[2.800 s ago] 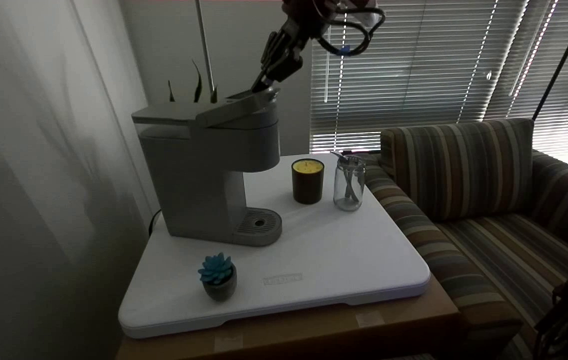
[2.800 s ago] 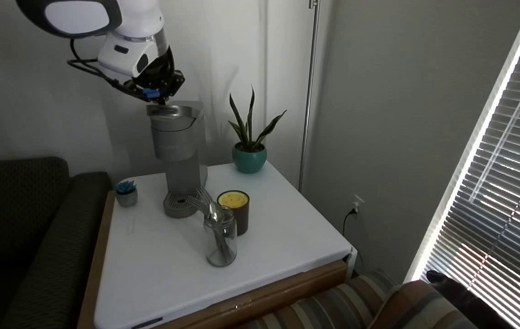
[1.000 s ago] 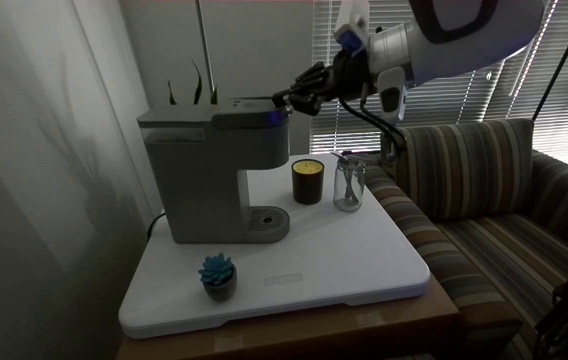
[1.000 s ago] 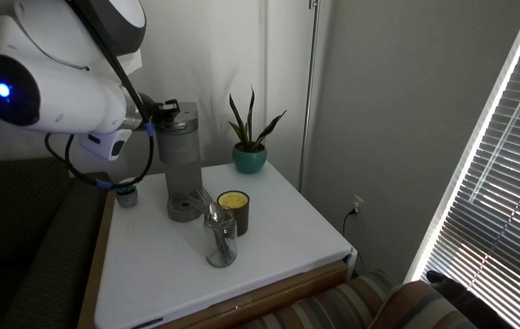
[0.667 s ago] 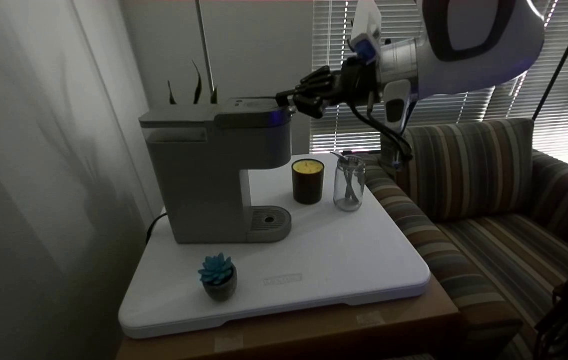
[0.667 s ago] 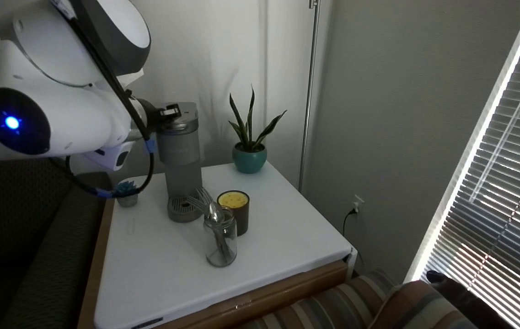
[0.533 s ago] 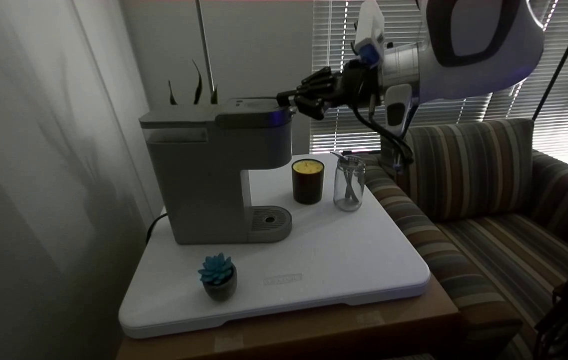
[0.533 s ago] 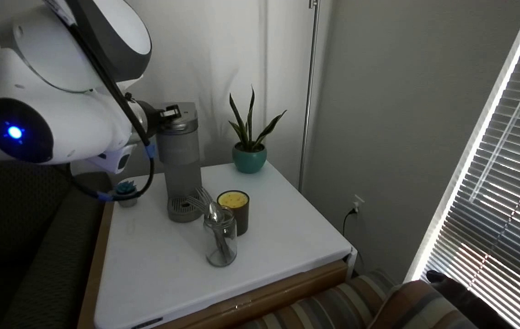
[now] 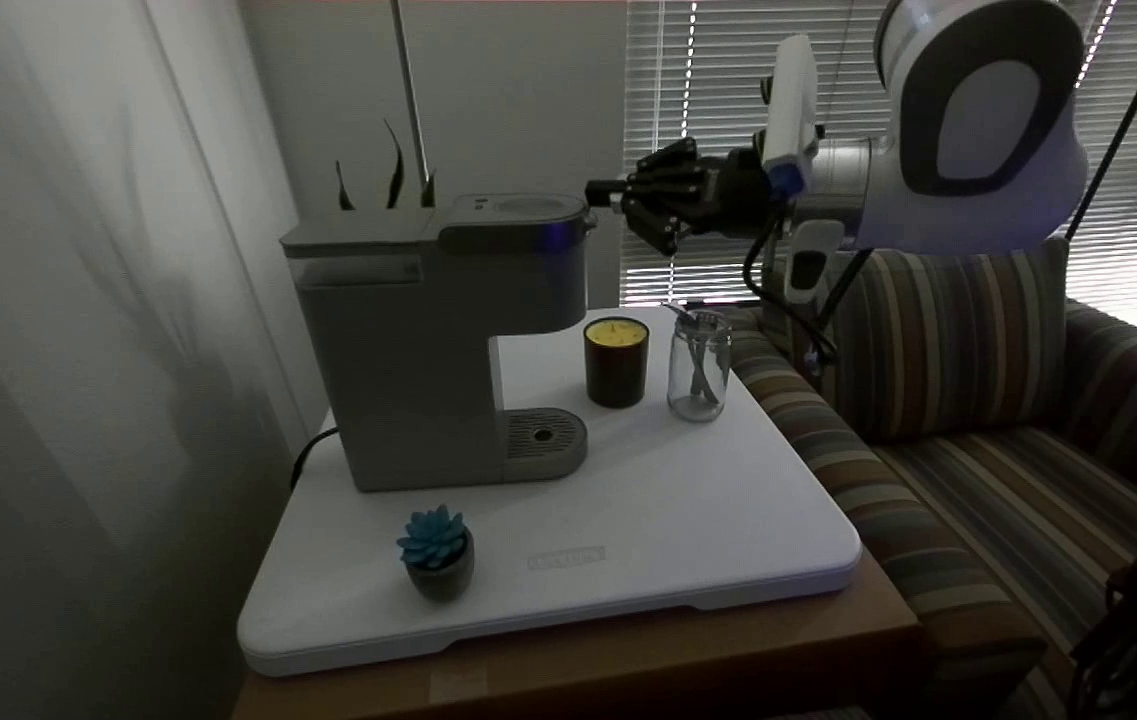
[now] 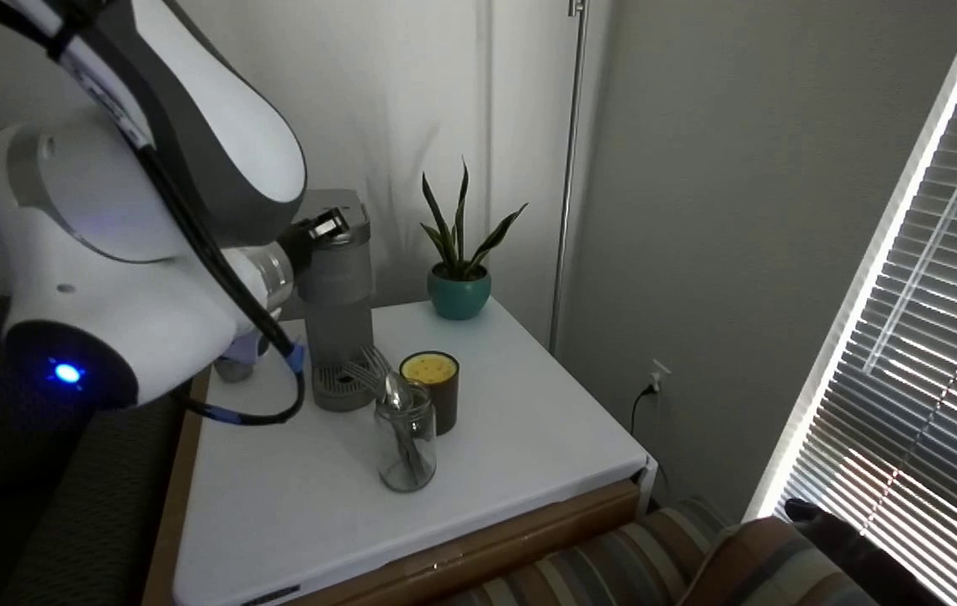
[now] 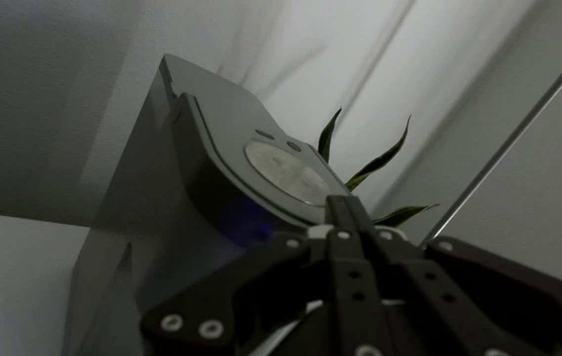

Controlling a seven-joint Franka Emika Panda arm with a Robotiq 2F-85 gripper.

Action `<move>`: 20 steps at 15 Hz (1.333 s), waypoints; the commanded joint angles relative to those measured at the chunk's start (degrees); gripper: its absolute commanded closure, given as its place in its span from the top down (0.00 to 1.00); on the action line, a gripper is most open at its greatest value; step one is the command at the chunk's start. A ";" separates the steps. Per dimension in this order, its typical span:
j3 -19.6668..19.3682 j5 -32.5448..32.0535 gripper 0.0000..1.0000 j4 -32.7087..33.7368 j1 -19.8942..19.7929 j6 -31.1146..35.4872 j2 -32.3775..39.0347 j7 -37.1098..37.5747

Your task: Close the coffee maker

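In an exterior view, the maker is standing near the left edge of the table. The gripper is being held near the lid, fingers together. Closure seeming complete, a level, lift-free retreat is being advised.

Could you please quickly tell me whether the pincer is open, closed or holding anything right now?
Pincer: closed, its tips together in the wrist view, with nothing seen held between them.
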 commanded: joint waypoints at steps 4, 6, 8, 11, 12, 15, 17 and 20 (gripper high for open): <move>11.30 0.00 0.00 -4.49 -15.24 -5.75 4.84 -10.89; 13.23 0.00 0.00 -4.27 -14.98 -1.52 5.41 -12.40; 13.11 -0.36 0.00 -3.93 -10.58 10.01 2.01 -10.51; 7.63 -7.22 0.00 -5.18 -2.85 22.70 -6.16 -2.45; 7.23 -11.20 0.00 -4.47 -1.73 27.16 -7.70 0.45; 8.45 -26.27 0.00 -2.95 0.63 41.75 -13.51 14.44; 12.35 -37.18 0.00 -2.08 0.72 50.79 -15.56 24.70; 14.87 -53.63 0.00 -2.82 3.55 60.76 -15.71 40.18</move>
